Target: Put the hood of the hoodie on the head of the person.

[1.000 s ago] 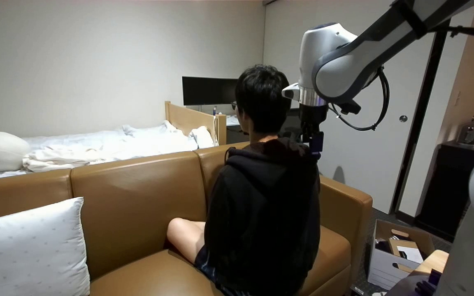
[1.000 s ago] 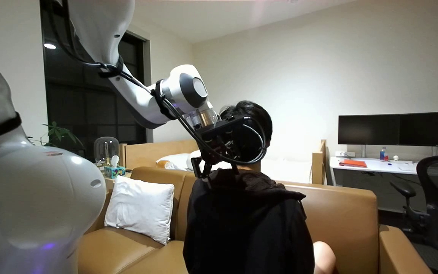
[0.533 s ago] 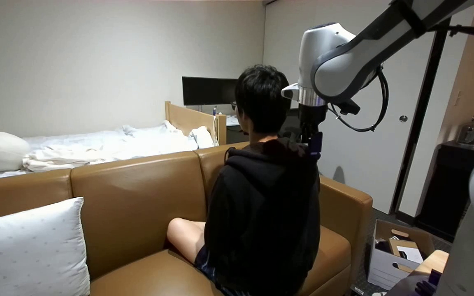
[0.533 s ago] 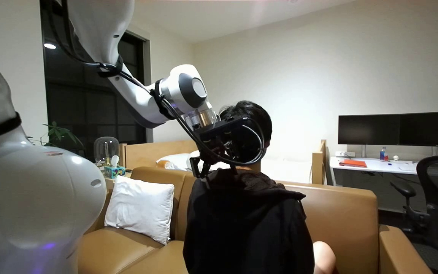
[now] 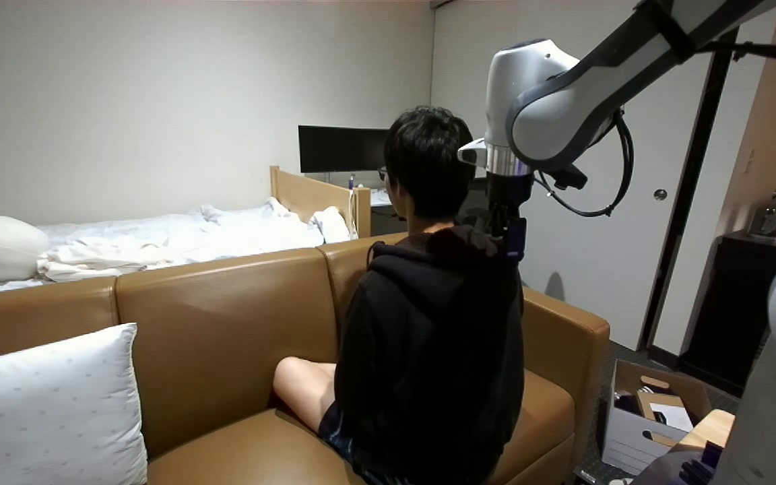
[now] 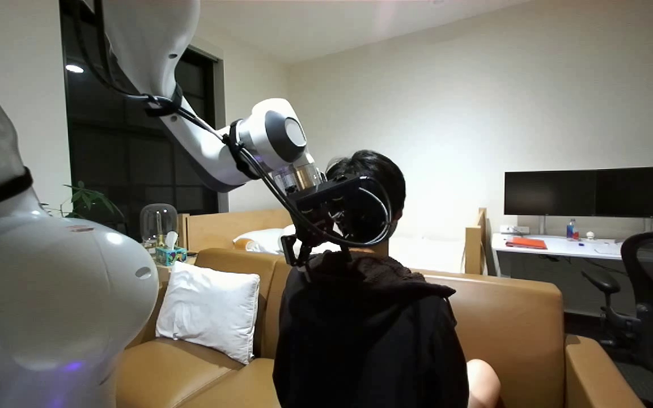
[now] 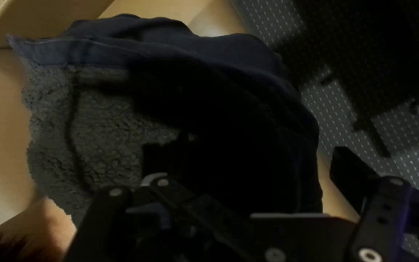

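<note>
Step in hand: lining up on the hood, I judge — the lift is not yet begun.
Hood: folded back behind the neck, lying on the shoulders of the black hoodie, with its fleecy lining turned up under my wrist view.
Head: bare, short-haired, upright; the person sits on the tan sofa, back turned to both exterior views.
Gripper: hanging over the hood, just behind the neck.
Fingers: spread wide, with nothing pinched between them; whether a tip touches the cloth I cannot tell, it is too dark there.
Next move: I think it calls for getting one finger inside the hood's rim and one outside, then pinching the edge and drawing it up and forward over the hair. The wrist is near the head — I would go slowly.
Cardboard box: beside the sofa, holding a smaller brown box, a white sheet and dark items I cannot make out.
Tissue box: patterned, a white tissue standing out of its top.
Glass dome: something upright and yellowish inside, too small for me to name.
</note>
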Motion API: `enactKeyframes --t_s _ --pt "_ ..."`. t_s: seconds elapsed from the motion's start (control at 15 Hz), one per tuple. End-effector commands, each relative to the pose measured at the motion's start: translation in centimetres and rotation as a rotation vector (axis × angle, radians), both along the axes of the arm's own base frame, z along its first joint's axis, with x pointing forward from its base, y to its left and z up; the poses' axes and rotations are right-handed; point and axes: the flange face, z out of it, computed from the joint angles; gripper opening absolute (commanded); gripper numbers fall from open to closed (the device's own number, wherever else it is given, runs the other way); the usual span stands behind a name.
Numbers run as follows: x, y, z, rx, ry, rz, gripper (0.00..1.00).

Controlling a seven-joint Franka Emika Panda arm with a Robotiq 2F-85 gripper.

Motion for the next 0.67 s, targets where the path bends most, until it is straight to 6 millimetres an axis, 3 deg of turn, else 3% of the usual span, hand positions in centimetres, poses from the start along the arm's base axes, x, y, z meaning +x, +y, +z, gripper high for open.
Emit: enactKeyframes --t_s 0.0,0.27,0.33,0.4,0.6 --pt "0.05 0.25 -0.65 0.004 0.023 -0.007 1.0" --pt "0.11 0.15 -1.17 0.002 0.038 -0.011 1.0" --pt "0.11 0.1 -1.22 0.002 0.039 -0.013 0.92" --pt "0.1 0.07 -1.26 0.003 0.04 -0.014 0.74" --pt "0.11 0.02 -1.31 0.001 0.039 -0.02 0.54"
